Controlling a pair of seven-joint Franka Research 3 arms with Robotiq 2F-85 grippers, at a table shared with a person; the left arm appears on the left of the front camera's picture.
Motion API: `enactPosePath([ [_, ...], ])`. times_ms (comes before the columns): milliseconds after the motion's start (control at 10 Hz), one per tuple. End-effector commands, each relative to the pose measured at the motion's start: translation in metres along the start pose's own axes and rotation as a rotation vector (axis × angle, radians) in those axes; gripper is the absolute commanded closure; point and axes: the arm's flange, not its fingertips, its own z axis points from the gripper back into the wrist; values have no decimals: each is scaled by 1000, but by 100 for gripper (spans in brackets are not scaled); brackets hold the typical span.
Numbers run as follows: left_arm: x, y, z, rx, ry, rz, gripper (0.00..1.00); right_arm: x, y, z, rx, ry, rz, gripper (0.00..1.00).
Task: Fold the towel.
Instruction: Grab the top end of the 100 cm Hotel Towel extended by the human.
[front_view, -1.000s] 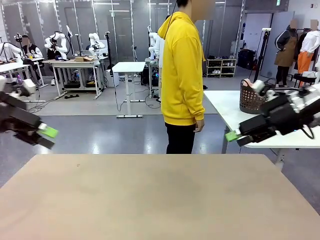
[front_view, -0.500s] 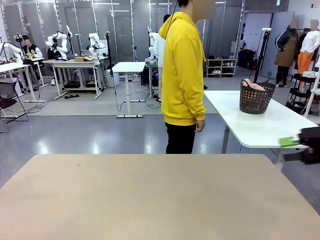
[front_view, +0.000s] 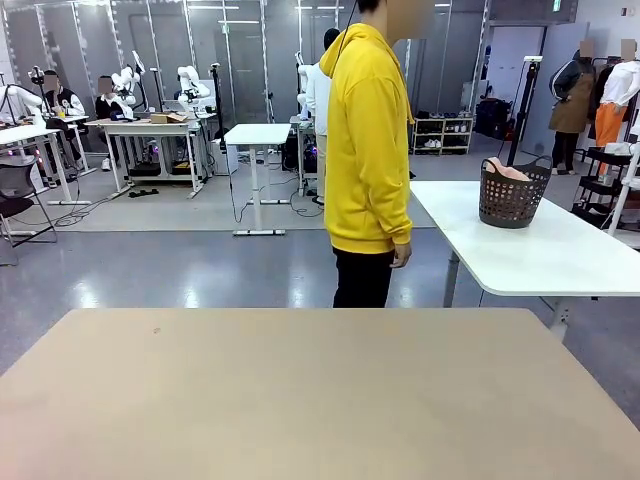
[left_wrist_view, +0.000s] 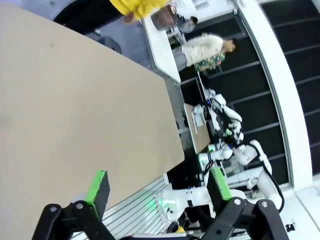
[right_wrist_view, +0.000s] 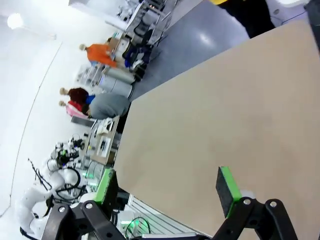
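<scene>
While the person (front_view: 366, 150) in the yellow hoodie stands at the far edge of the tan table (front_view: 300, 400), the salmon-pink towel (front_view: 508, 170) sits bunched in the dark basket (front_view: 512, 200) on a white table (front_view: 540, 255) off to the right. The left gripper (left_wrist_view: 159, 175) and the right gripper (right_wrist_view: 166, 172) hang spread wide, holding nothing, near the tan table's edges.

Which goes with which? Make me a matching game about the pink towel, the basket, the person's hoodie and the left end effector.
1 salmon-pink terry towel
2 dark mesh basket
3 person's hoodie
4 left end effector

A yellow
B open
C on the white table
D in the basket

Pairs: 1-D, 2-C, 3-A, 4-B
</scene>
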Motion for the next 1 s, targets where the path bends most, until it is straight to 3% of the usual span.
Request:
enactPosePath([
  [0, -13, -7, 16, 18, -86, 7, 0, -41, 2, 5, -18, -46, 3, 0],
  [400, -20, -15, 26, 49, -98, -25, 0, -37, 5, 9, -51, -29, 5, 0],
  [500, -17, -8, 38, 46, -116, -3, 0, -8, -6, 32, -40, -72, -26, 0],
  [900, -17, -8, 38, 46, -116, -3, 0, -8, -6, 32, -40, -72, -26, 0],
])
